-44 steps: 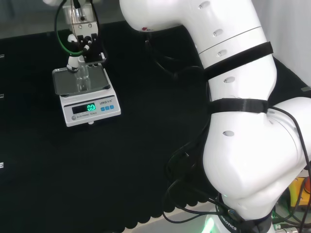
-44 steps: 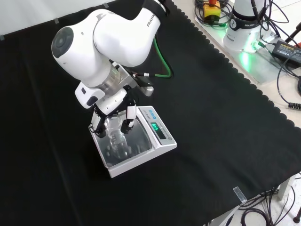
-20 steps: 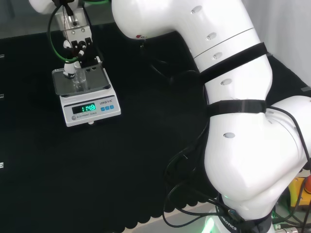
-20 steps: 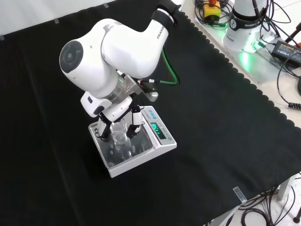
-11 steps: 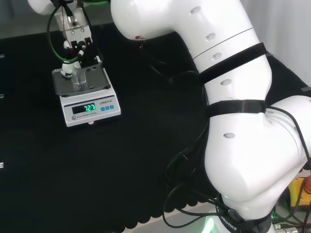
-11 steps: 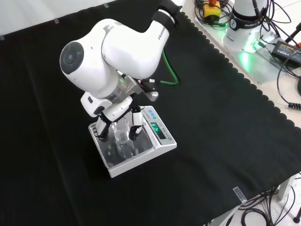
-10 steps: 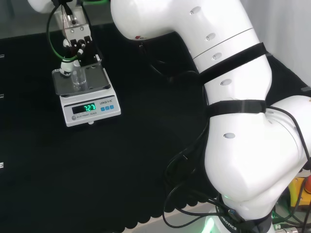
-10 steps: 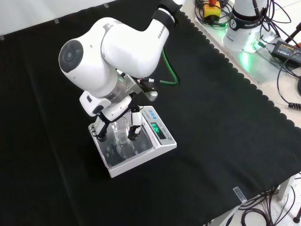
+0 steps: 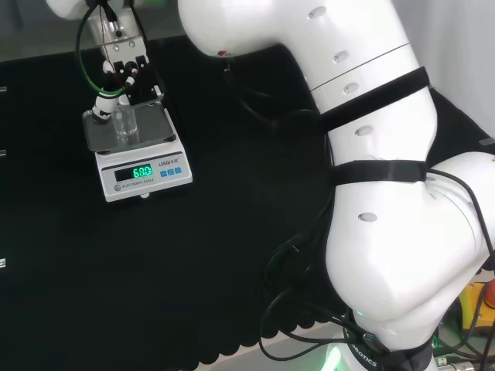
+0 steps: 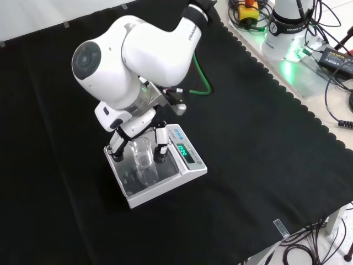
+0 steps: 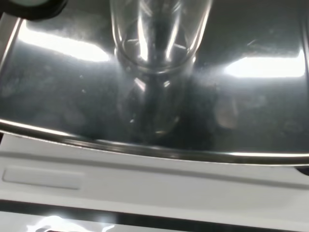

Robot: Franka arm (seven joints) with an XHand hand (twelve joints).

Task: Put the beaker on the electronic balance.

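While the small clear glass beaker [image 10: 143, 154] stands upright on the white electronic balance's [image 10: 190, 169] steel pan, the black-and-white hand [image 10: 134, 132] flanks it, fingers [image 10: 160, 144] spread and apparently released; judged light, slippery, fragile, best gripped mid-wall.

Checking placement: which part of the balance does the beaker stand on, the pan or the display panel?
The shiny steel pan, not the white panel with the lit display; the beaker stands upright there.
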